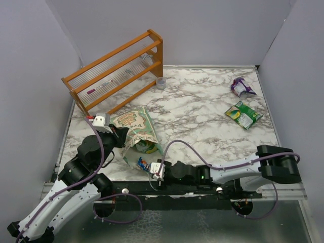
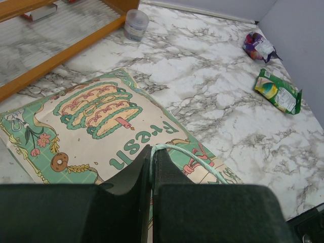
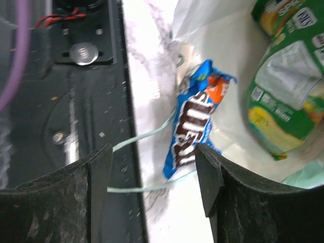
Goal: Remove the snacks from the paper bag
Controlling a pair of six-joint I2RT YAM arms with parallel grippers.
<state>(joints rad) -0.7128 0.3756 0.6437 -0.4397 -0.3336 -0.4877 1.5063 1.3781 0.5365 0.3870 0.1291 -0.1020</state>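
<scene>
My right gripper (image 3: 152,154) is spread open, with the blue packet (image 3: 195,121) just ahead of its fingertips at the paper bag (image 1: 135,126) mouth. My left gripper (image 2: 152,157) pinches the bag's cord handle. The left wrist view, unlike the right, shows a purple packet (image 2: 258,46) and a green packet (image 2: 277,91) out on the desk (image 2: 212,101).

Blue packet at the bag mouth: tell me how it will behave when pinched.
The blue packet looks creased and bent, so probably floppy and light. Its glossy foil may slip in the open right gripper. On the smooth inside of the paper bag, a push would likely slide it.
</scene>
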